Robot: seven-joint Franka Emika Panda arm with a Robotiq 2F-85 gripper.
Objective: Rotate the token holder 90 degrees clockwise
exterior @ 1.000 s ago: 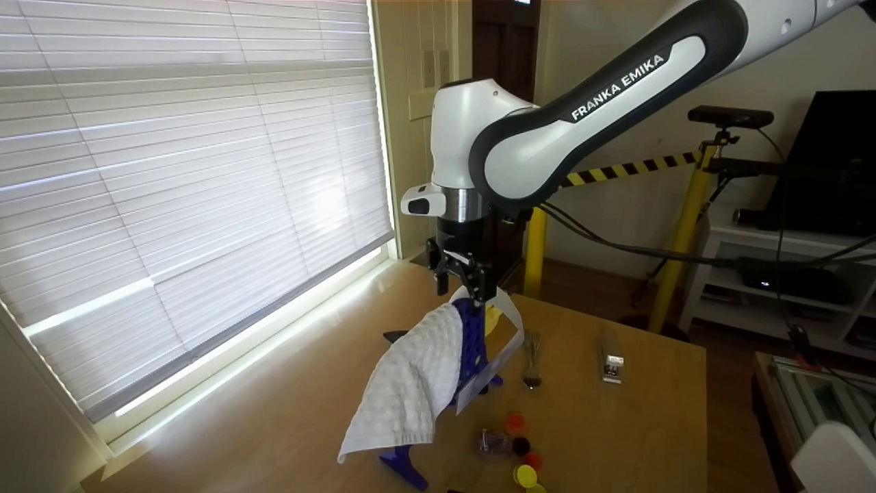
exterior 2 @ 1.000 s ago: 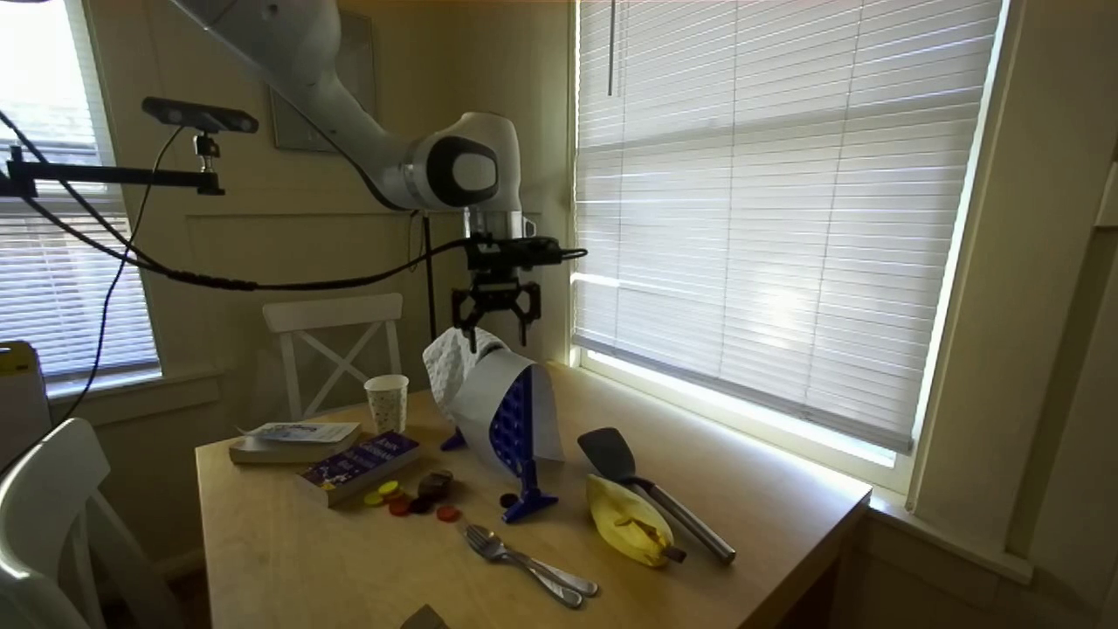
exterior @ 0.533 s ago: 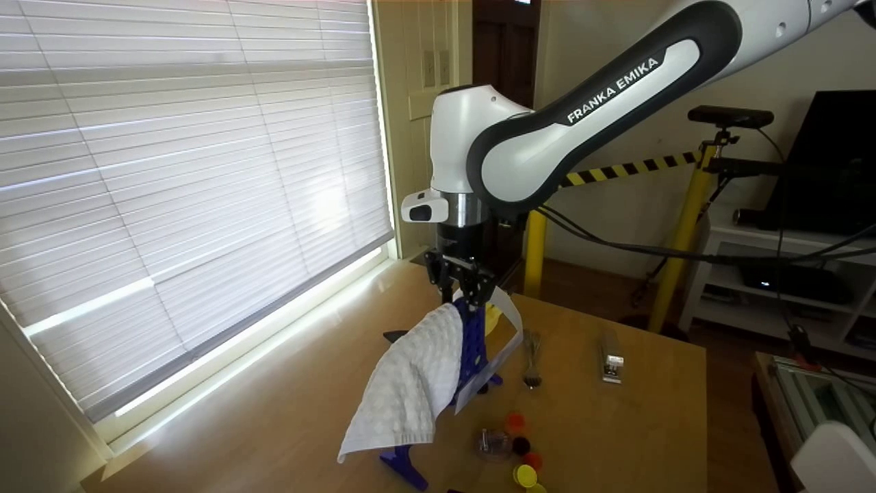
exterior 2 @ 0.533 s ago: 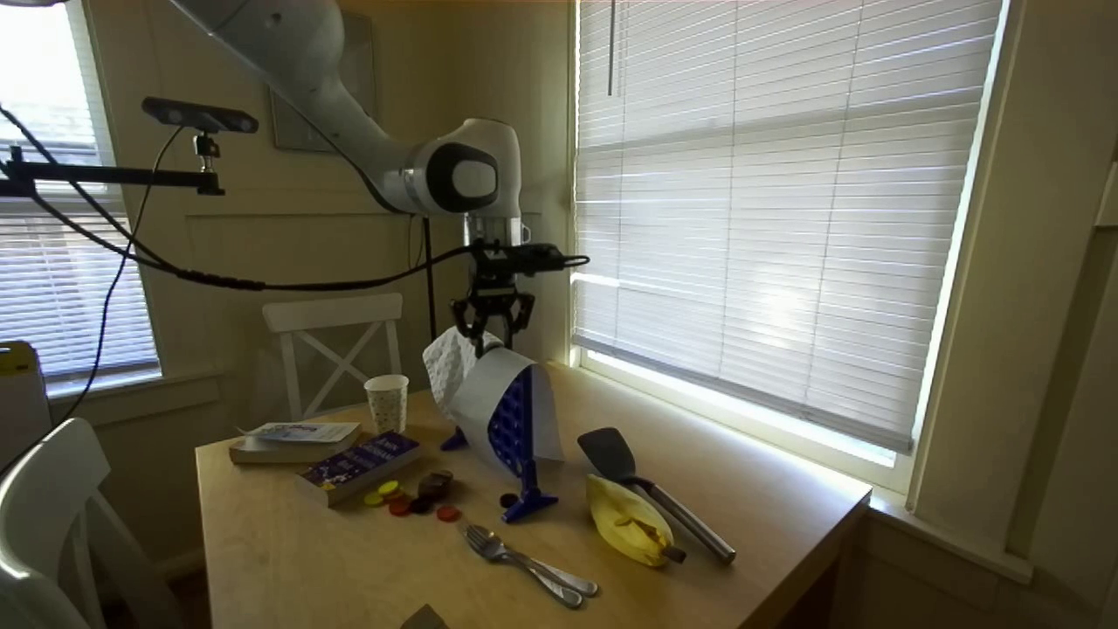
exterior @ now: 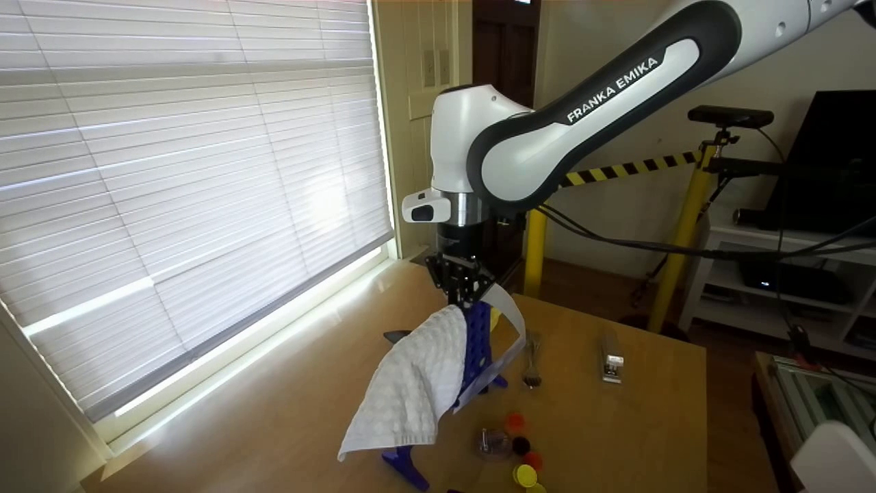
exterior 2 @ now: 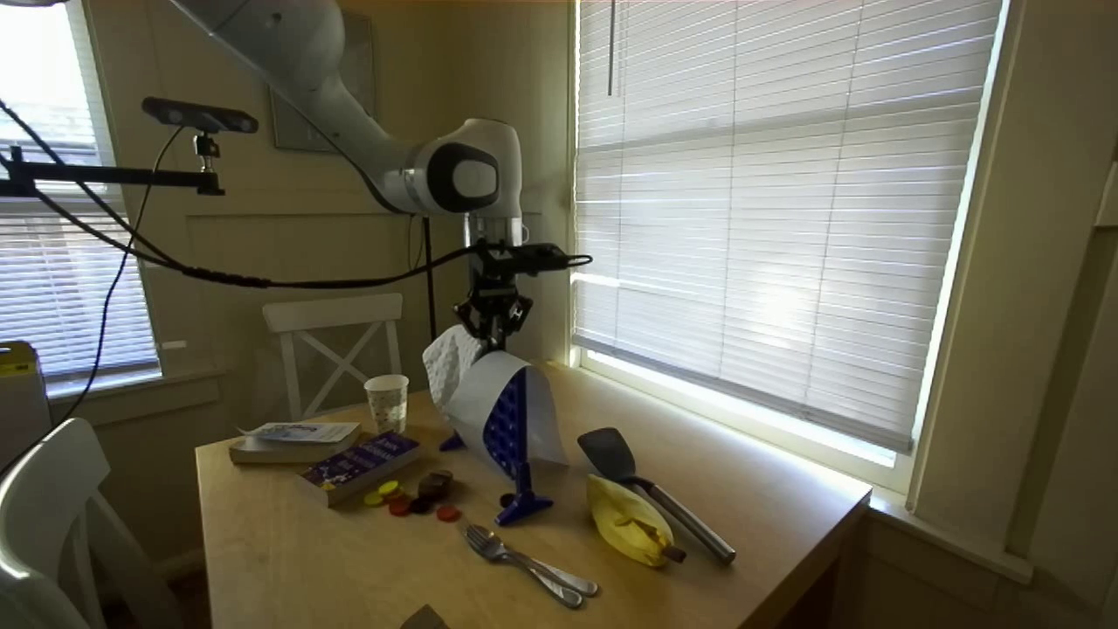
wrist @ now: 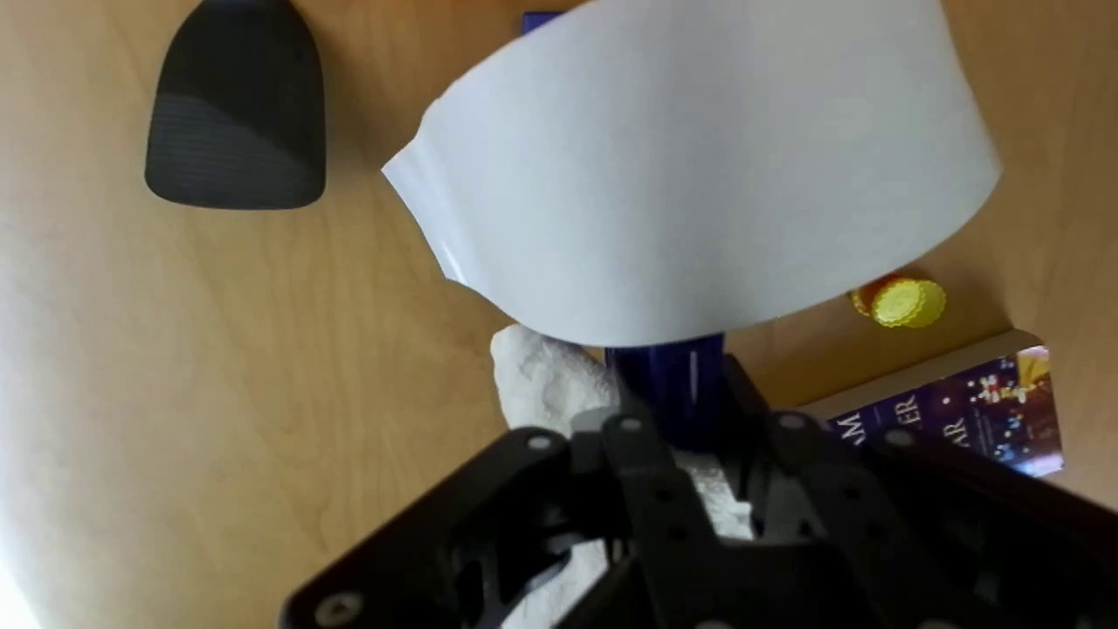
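We have our gripper [exterior: 464, 300] narrow, pinching the top edge of the token holder [exterior 2: 508, 424], which stands on the worktop [exterior 2: 314, 559] beside the tokens [exterior 2: 399, 506]. We should turn it slowly clockwise, so its foot [exterior 2: 524, 508] does not sweep the tokens. The holder looks blue and upright, with a white sheet [exterior 2: 476, 402] and a cloth [exterior: 410, 383] over it.

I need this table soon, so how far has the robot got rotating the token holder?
Looks done: the grasp, with the end effector closed on the top edge of the blue token holder, between the white textured towel and curled white paper sheet. In hand: the turn, apparently just starting; both exterior views show it shifted only slightly over the last second. Left: probably most of the quarter turn, then release.
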